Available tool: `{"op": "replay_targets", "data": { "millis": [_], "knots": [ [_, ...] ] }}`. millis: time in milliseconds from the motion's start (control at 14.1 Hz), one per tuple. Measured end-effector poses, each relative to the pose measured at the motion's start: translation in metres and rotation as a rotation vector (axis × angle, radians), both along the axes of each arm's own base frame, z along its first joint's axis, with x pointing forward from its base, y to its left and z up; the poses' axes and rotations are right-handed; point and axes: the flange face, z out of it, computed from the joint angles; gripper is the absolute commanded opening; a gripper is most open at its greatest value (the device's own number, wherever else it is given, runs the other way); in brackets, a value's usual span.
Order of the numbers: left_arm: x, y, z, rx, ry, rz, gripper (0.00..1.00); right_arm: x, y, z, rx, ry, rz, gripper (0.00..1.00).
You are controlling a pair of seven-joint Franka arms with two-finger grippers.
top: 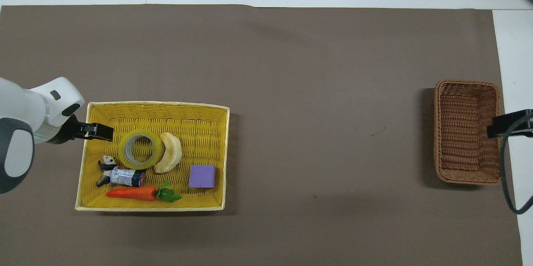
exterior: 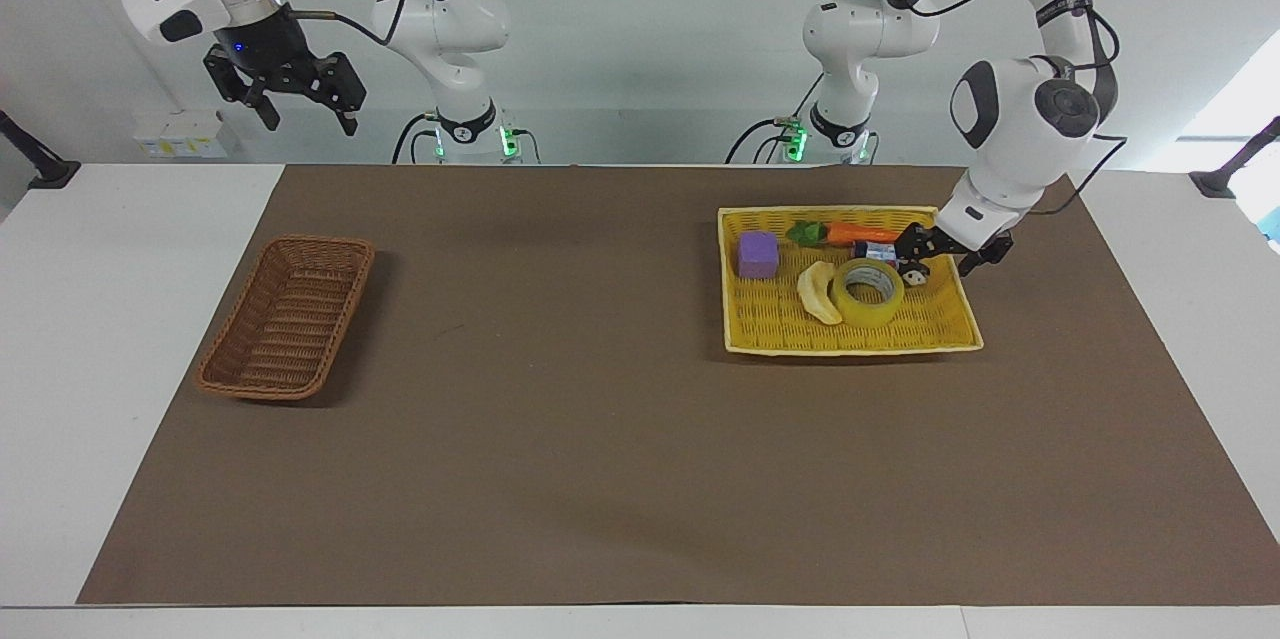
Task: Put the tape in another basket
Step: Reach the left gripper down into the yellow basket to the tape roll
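Observation:
The tape (exterior: 868, 312) (top: 122, 149), a thick translucent yellow roll, lies flat in the bright yellow basket (exterior: 850, 347) (top: 187, 120), touching a banana. My left gripper (exterior: 940, 265) (top: 100, 132) is open and low over that basket's rim at the left arm's end of the table, just beside the tape and holding nothing. The dark-brown wicker basket (exterior: 285, 319) (top: 466, 130) stands empty toward the right arm's end. High above the table edge near it, my right gripper (exterior: 308, 117) (top: 510, 123) waits open.
With the tape in the yellow basket are a pale banana (exterior: 818, 292) (top: 170, 152), a purple block (exterior: 758, 254) (top: 202, 176), a carrot (exterior: 860, 233) (top: 133, 193), a small can (top: 127, 176) and a panda figure (top: 107, 162). A brown mat (exterior: 560, 399) covers the table.

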Motion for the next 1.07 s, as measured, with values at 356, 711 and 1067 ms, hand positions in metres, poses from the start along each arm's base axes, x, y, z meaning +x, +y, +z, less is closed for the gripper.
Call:
{"op": "replay_targets", "data": {
  "millis": [356,711,1067],
  "knots": [
    [-0.015,-0.021,-0.053,0.001,-0.016,0.013,0.43,0.0,0.0,0.0,0.0,0.0,0.0,1.0],
    [-0.018,-0.026,-0.062,0.001,-0.013,0.018,0.0,0.0,0.0,0.0,0.0,0.0,0.0,1.0],
    [-0.012,-0.025,-0.051,0.005,0.024,0.023,0.0,0.0,0.0,0.0,0.0,0.0,0.0,1.0]
  ]
}}
